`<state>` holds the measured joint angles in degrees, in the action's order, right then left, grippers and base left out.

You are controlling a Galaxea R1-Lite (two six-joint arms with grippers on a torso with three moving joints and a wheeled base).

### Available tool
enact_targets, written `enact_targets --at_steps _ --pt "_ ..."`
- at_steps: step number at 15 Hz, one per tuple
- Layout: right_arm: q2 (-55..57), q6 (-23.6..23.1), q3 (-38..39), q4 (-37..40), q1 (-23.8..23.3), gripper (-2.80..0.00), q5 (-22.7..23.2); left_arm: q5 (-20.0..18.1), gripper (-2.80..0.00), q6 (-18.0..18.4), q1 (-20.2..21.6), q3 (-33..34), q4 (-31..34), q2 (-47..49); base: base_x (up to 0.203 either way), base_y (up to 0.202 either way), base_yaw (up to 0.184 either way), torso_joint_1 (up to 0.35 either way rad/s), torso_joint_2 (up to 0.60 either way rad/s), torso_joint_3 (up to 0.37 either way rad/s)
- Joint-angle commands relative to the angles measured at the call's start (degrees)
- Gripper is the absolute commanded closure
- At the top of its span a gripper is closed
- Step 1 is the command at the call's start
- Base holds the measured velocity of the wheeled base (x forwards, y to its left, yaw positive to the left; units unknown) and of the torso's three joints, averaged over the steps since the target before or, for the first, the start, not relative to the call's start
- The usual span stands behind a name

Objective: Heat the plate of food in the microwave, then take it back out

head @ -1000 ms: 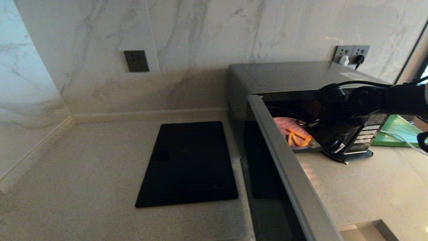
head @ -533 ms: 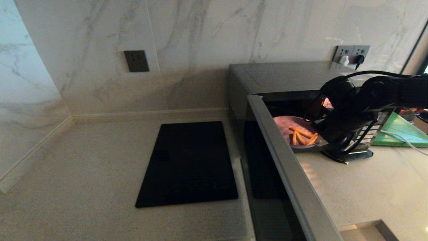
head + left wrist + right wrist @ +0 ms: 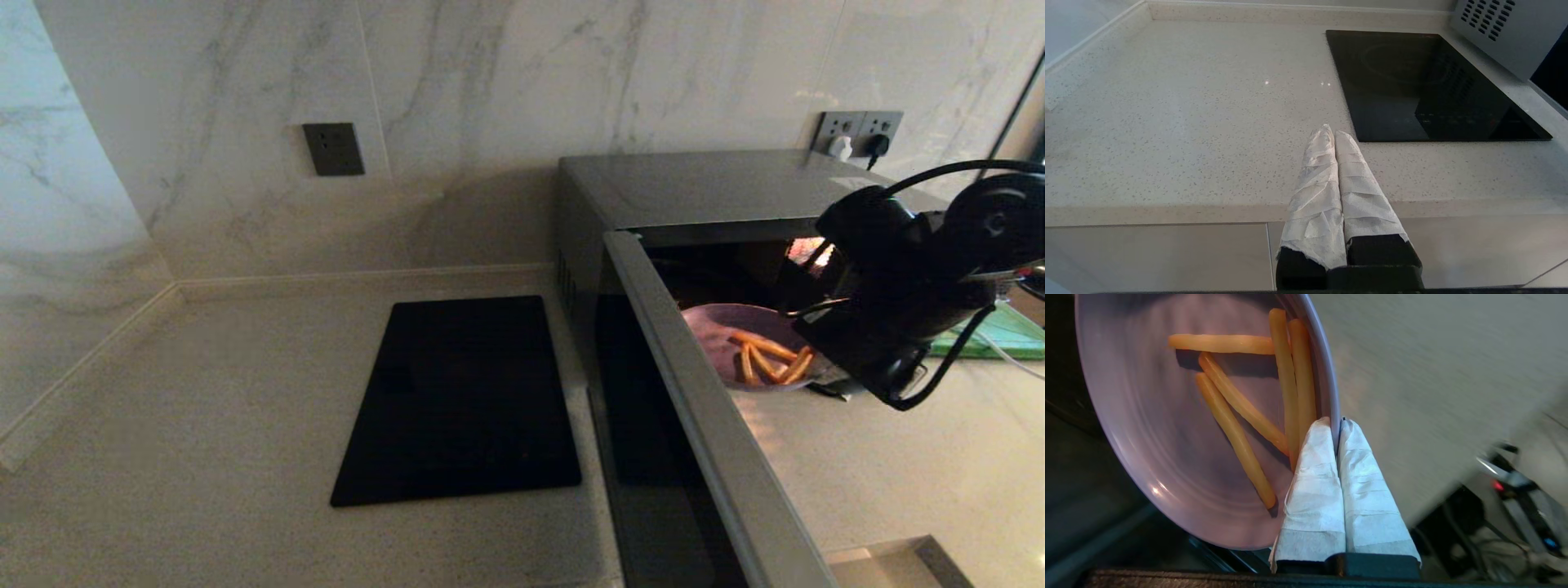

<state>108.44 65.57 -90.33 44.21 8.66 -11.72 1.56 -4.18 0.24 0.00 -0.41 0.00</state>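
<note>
The lilac plate of food (image 3: 727, 347) with several orange fries (image 3: 771, 361) hangs at the microwave's mouth, held by its rim. My right gripper (image 3: 1336, 421) is shut on the plate (image 3: 1167, 428), one taped finger inside the rim, one outside. In the head view that gripper (image 3: 824, 371) is mostly hidden by its black wrist. The microwave (image 3: 694, 184) stands with its dark glass door (image 3: 678, 425) swung wide open towards me. My left gripper (image 3: 1329, 131) is parked above the counter's front edge, taped fingers pressed together, holding nothing.
A flat black glass cooktop (image 3: 461, 400) lies in the counter left of the microwave. A green board (image 3: 1000, 339) lies on the counter behind my right arm. Wall sockets with plugs (image 3: 857, 135) sit above the microwave. Pale speckled counter (image 3: 882, 465) spreads below the plate.
My right gripper has drawn the plate out of the microwave cavity, towards me and to the right. The plate now hangs past the opening, over the counter. The left arm has not moved.
</note>
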Motion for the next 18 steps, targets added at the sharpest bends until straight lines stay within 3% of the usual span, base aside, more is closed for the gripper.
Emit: enact_targets --at_steps 1,6,8,11,13,16,18 --pt "-7.99 0.30 5.91 0.76 0.20 0.00 -0.11 0.02 0.00 -0.04 0.02 0.00 -0.03 0.09 0.000 0.000 0.000 0.000 0.00 0.000" --pt "-20.25 0.40 20.04 3.00 -0.16 0.00 -2.43 0.02 0.00 -0.04 0.02 0.00 -0.03 0.09 0.000 0.000 0.000 0.000 0.00 0.000" --pt "-23.61 0.55 25.05 3.34 -3.37 0.00 -5.34 0.02 0.00 -0.04 0.02 0.00 -0.03 0.09 0.000 0.000 0.000 0.000 0.00 0.000" --pt "-24.59 -0.26 26.55 3.32 -13.46 0.00 -6.54 0.02 0.00 -0.04 0.02 0.00 -0.03 0.09 0.000 0.000 0.000 0.000 0.00 0.000" --pt "-24.17 -2.49 26.72 2.35 -22.81 0.00 -7.25 0.02 0.00 -0.04 0.02 0.00 -0.03 0.09 0.000 0.000 0.000 0.000 0.00 0.000" --pt "-21.05 -7.25 28.33 -5.62 -36.67 0.00 -7.55 0.02 0.00 -0.04 0.02 0.00 -0.03 0.09 0.000 0.000 0.000 0.000 0.00 0.000" --pt "-16.62 -10.52 30.06 -13.76 -42.43 0.00 -7.59 0.02 0.00 -0.04 0.02 0.00 -0.03 0.09 0.000 0.000 0.000 0.000 0.00 0.000"
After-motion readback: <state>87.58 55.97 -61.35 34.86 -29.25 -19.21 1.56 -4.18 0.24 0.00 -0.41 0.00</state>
